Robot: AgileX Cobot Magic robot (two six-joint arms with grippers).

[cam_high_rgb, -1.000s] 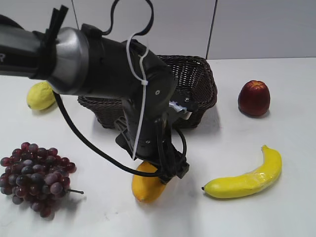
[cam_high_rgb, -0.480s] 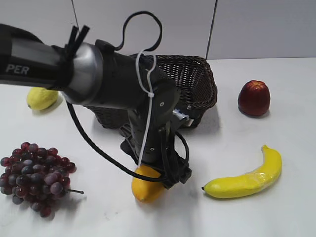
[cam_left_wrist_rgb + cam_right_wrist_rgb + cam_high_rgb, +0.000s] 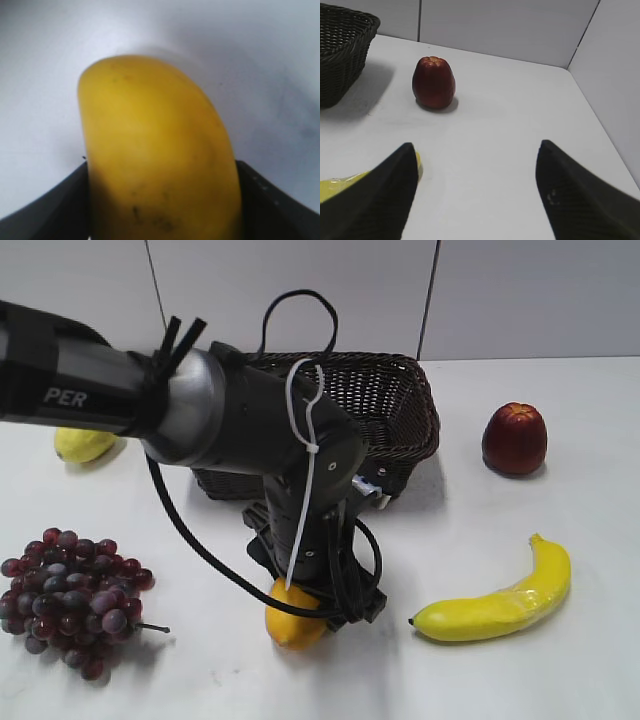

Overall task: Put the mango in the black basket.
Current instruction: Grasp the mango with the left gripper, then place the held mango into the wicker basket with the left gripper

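The orange-yellow mango (image 3: 288, 625) lies on the white table in front of the black basket (image 3: 400, 410). My left gripper (image 3: 330, 602) is down over the mango. In the left wrist view the mango (image 3: 160, 150) fills the gap of my left gripper (image 3: 162, 167), with a black finger (image 3: 70, 200) close against each side, the jaws spread wide. My right gripper (image 3: 475, 150) is open and empty above the table at the right; the exterior view does not show it. The basket's corner (image 3: 340, 55) shows at the far left of the right wrist view.
A banana (image 3: 500, 605) lies right of the mango, its end (image 3: 340, 184) beside my right gripper's left finger. A red apple (image 3: 515, 438) stands at the back right, also in the right wrist view (image 3: 434, 82). Grapes (image 3: 70, 600) lie front left, a lemon (image 3: 80, 443) back left.
My left arm has come down and slightly right, so the gripper now sits lower around the mango. The mango and the other fruit have not moved.
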